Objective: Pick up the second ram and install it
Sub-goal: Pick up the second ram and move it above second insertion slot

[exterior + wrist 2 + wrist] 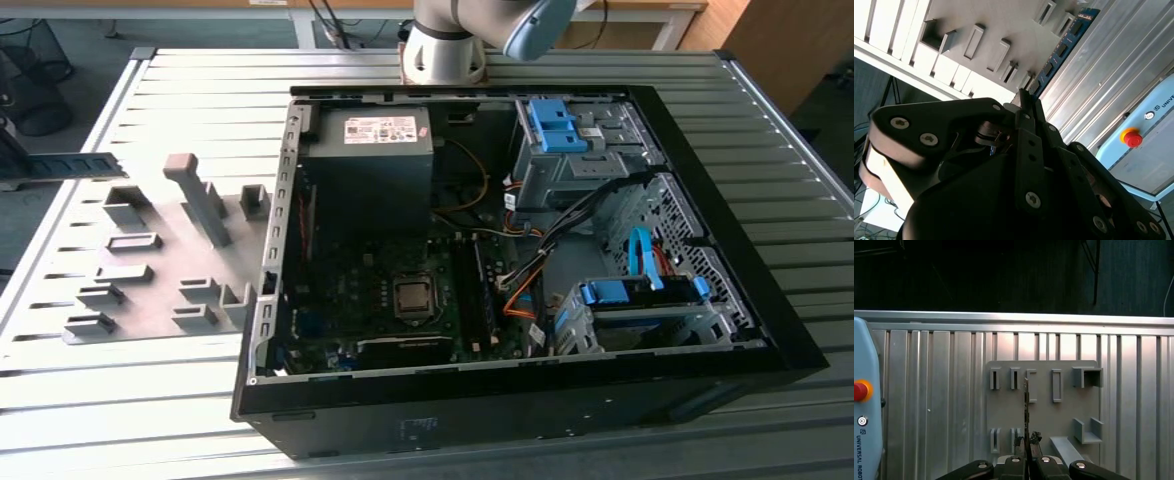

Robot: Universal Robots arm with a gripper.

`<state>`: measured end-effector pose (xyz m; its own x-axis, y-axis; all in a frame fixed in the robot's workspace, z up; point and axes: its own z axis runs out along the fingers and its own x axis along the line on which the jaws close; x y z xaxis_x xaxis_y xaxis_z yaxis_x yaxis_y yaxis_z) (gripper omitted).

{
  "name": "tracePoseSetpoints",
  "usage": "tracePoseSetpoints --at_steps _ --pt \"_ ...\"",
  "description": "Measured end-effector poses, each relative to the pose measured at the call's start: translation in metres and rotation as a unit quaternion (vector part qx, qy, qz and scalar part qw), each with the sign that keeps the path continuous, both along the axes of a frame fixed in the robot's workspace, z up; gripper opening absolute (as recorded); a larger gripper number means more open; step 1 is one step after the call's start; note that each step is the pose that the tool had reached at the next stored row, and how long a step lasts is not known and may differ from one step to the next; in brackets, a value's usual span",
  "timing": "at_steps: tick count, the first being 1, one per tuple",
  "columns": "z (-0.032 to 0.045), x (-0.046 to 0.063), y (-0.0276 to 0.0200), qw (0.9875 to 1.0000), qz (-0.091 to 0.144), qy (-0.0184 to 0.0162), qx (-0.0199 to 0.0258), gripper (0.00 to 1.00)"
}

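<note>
Gripper (pixel 1026 444) is clamped narrow on 1 end of the second ram (pixel 1061 47). The ram is a long, thin blue board with a row of dark chips, and it appears edge-on in the first wrist view. It is held off the counter (pixel 134 400) near the grey holder tray (pixel 154 290), at the exterior view's left, well apart from the open computer case (pixel 794 340).

The ribbed metal desk (pixel 134 400) carries 2 things: an open black computer case (pixel 507 420) across its middle, and a grey holder plate (pixel 174 262) beside it, nearer one edge.
</note>
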<state>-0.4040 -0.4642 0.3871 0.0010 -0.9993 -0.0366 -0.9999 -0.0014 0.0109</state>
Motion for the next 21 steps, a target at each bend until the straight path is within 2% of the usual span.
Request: tracePoseSetpoints --at_steps 14,21 --pt "0.0011 0.0015 0.0001 1.0 0.0 0.0 -0.0001 0.14" --pt "0.0014 0.0074 0.0001 1.0 0.0 0.0 -0.0001 0.14"
